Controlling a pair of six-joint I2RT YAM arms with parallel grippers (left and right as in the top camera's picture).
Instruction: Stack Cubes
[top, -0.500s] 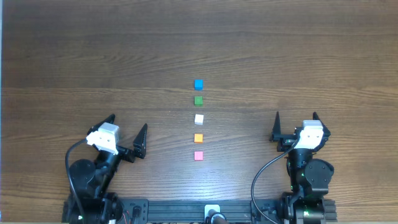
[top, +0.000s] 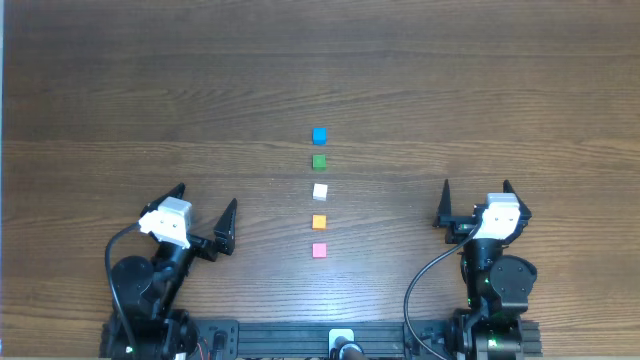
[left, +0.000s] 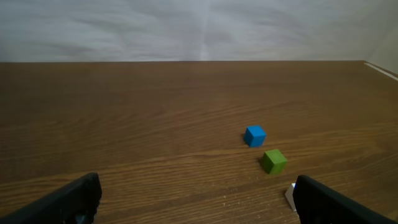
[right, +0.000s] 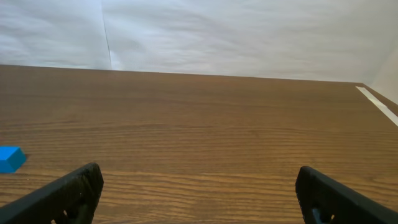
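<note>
Five small cubes lie in a straight line down the middle of the wooden table: blue (top: 319, 135) farthest from the arms, then green (top: 319, 162), white (top: 320, 191), orange (top: 319, 221) and pink (top: 319, 250) nearest. None is stacked. My left gripper (top: 204, 208) sits open at the lower left, well apart from the row. The left wrist view shows the blue cube (left: 254, 135), the green cube (left: 273, 161) and an edge of the white cube (left: 290, 196). My right gripper (top: 475, 197) is open at the lower right; its wrist view catches the blue cube (right: 10, 158).
The brown wooden table (top: 150, 90) spreads wide around the row. A pale wall (right: 249, 37) stands behind the table's far edge. The arm bases (top: 330, 340) line the near edge.
</note>
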